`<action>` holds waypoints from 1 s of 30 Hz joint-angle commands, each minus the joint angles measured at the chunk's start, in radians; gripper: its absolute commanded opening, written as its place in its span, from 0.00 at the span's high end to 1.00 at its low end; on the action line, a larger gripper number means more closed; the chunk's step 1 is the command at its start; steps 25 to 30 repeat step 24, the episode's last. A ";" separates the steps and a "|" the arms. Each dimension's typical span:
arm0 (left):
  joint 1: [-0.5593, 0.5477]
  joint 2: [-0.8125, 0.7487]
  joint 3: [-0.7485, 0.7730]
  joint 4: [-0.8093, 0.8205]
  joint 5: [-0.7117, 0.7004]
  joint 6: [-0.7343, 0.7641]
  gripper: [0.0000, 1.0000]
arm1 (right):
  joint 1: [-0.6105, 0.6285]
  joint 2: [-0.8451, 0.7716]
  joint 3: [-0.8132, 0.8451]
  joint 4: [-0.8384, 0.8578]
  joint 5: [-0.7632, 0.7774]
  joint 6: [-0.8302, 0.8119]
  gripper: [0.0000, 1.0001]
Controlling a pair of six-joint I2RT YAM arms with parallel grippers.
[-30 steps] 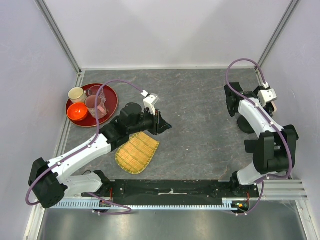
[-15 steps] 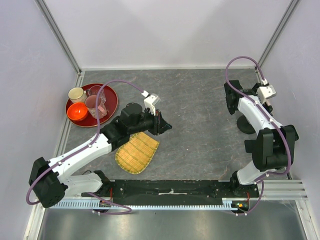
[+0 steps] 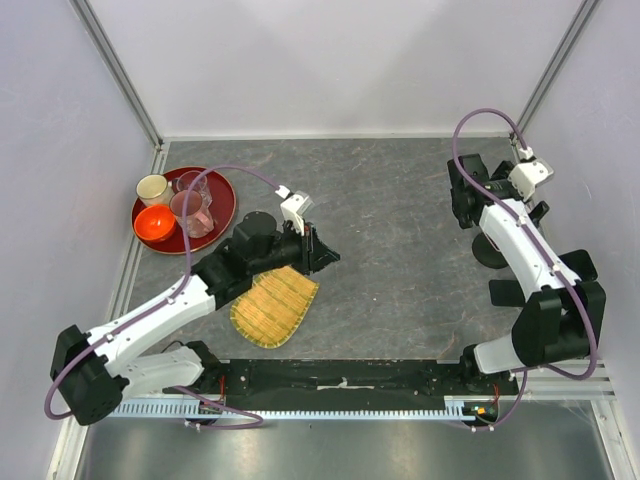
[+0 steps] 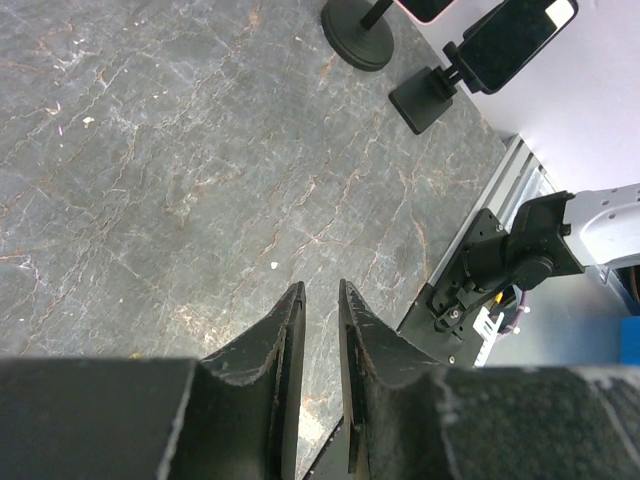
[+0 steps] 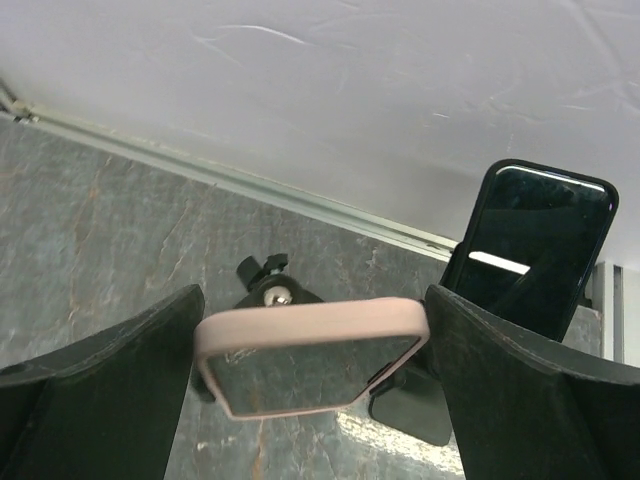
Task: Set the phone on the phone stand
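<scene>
My right gripper [image 5: 312, 345] is open around the phone [image 5: 310, 360], with its pale pink case between the fingers, screen facing down. The phone rests on the phone stand's clamp [image 5: 265, 288]. In the top view the right gripper [image 3: 464, 195] is at the back right, and the stand's round disc base [image 3: 490, 252] shows beside the arm. The left wrist view shows that base [image 4: 358, 40] far off. My left gripper [image 4: 320, 292] is shut and empty, well above the bare table [image 4: 150, 150] near the middle.
An all-black phone [image 5: 530, 250] leans on a flat folding stand [image 5: 415, 410] right of the clamp, close to the right wall. A red tray [image 3: 224, 190] with cups and an orange bowl sits back left. A bamboo mat [image 3: 275, 305] lies under the left arm.
The right wrist has moved a little toward the back and left. The left arm has shifted slightly left.
</scene>
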 commanded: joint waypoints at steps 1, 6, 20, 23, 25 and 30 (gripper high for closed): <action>-0.006 -0.058 -0.018 0.039 -0.006 -0.031 0.74 | 0.037 -0.039 0.068 0.055 -0.059 -0.219 0.02; -0.006 -0.095 -0.022 0.011 -0.020 -0.022 0.72 | 0.052 -0.114 0.076 0.088 -0.059 -0.359 0.02; -0.005 -0.218 0.091 -0.164 -0.089 0.063 0.53 | 0.060 -0.490 0.082 0.366 -0.652 -0.874 0.02; -0.005 -0.253 0.142 -0.225 -0.123 0.082 0.36 | 0.062 -0.561 0.065 0.449 -0.905 -0.855 0.02; -0.005 -0.265 0.154 -0.240 -0.133 0.087 0.24 | 0.062 -0.587 0.062 0.495 -0.977 -0.849 0.02; -0.005 -0.265 0.154 -0.240 -0.133 0.087 0.24 | 0.062 -0.587 0.062 0.495 -0.977 -0.849 0.02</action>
